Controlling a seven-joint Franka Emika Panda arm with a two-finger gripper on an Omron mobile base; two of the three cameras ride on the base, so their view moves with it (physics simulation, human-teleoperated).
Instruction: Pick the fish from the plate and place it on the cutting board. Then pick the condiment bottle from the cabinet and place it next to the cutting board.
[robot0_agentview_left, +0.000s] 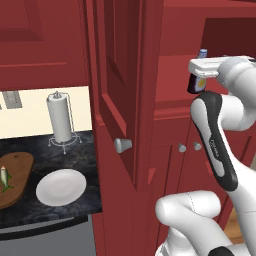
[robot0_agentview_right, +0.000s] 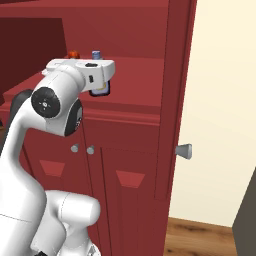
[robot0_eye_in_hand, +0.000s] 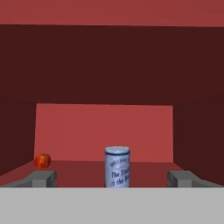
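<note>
Upright, condiment bottle (robot0_eye_in_hand: 117, 167) on cabinet (robot0_agentview_left: 150, 75) shelf, cap up, between spread fingers (robot0_eye_in_hand: 43, 178) of hand (robot0_eye_in_hand: 114, 179).

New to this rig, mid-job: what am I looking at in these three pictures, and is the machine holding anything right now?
It is a white robot arm on a driving base in a rendered kitchen. Two pictures come from cameras on the base, behind the arm to its left and right. The third looks along the pincer, whose two dark tips rise at its bottom. On the dark counter lie the cutting board with the fish on it and the bare plate; a paper towel roll stands behind. The arm reaches into the red cabinet's shelf recess. The pincer is open and holds nothing; the condiment bottle stands ahead between its tips, a small orange fruit off to one side.
</note>
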